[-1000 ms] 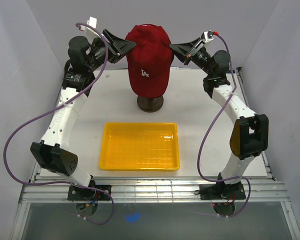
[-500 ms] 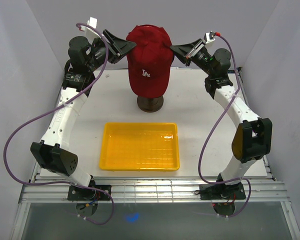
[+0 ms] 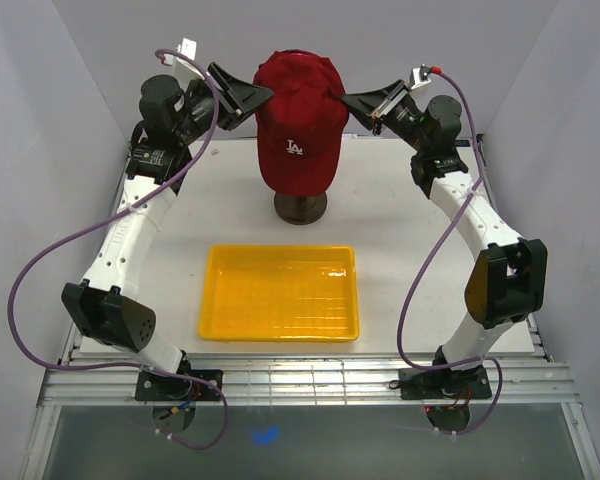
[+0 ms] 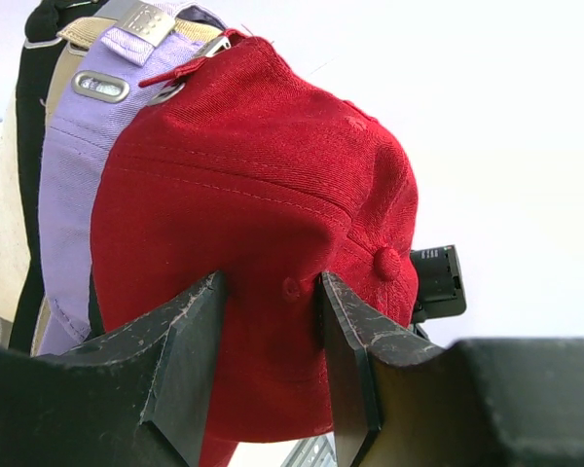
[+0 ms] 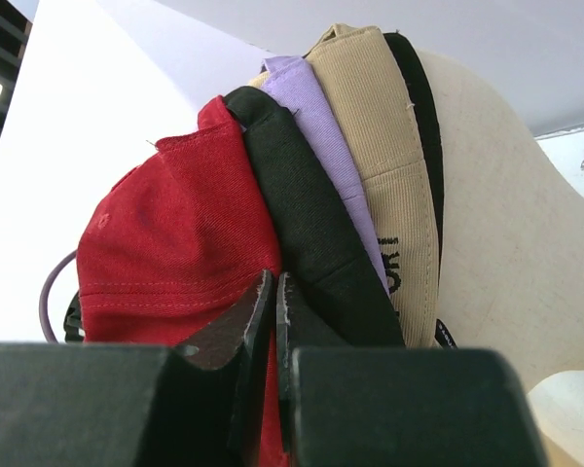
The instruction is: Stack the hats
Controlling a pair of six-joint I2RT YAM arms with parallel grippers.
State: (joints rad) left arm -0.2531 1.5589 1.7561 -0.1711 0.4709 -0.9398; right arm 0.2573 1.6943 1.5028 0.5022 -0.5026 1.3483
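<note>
Facing yellow tray (image 3: 209,296): red hat (image 3: 298,110) (crown up) | left end effector (image 3: 266,96) parted | right end effector (image 3: 347,98) closed

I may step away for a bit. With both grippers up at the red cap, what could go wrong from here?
1. The right gripper is shut at the edge of the red cap, beside the black cap; pulling back could drag either one askew.
2. The left gripper straddles a bulge of the red crown with open jaws; closing or retreating might tug the cap off.
3. The mannequin head stands on a small base; a sideways push could tip it.
</note>
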